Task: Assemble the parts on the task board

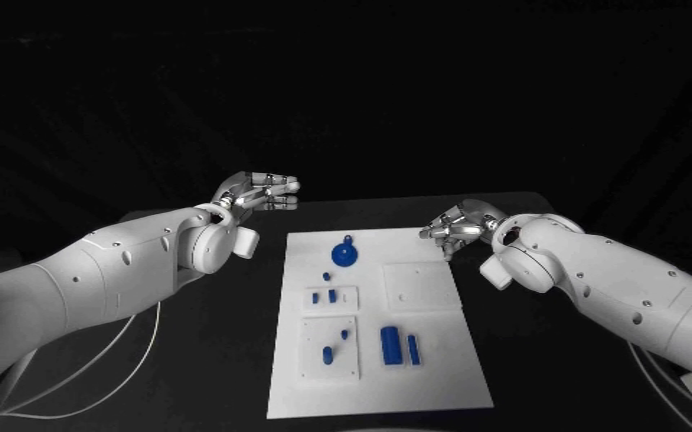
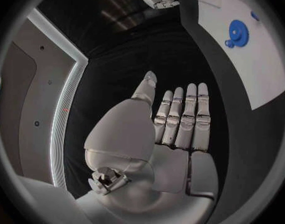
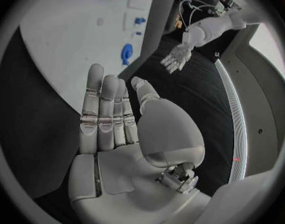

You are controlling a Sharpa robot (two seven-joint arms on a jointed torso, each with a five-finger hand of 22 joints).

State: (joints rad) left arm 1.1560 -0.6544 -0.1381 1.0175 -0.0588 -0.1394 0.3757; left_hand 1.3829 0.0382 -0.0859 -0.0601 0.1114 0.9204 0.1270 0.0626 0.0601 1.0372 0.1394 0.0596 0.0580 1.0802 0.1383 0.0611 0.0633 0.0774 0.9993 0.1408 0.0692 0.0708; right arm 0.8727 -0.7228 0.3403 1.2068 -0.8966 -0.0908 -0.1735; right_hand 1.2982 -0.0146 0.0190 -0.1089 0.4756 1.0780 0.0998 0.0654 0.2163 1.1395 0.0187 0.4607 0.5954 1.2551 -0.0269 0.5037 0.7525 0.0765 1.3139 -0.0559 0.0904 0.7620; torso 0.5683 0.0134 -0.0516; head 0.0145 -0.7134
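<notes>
The left arm [image 1: 108, 272] entered from the left edge of the head view and reached toward the centre, its left hand [image 1: 260, 192] sitting left of the middle of the frame. In its wrist view the left hand [image 2: 173, 119] was flat, fingers [image 2: 189, 109] straight and side by side, thumb apart, holding nothing. The right arm [image 1: 606, 277] came from the right edge, its right hand [image 1: 459, 224] just right of centre. Its wrist view showed the right hand [image 3: 114, 114] likewise flat and empty, fingers [image 3: 95, 104] extended together.
</notes>
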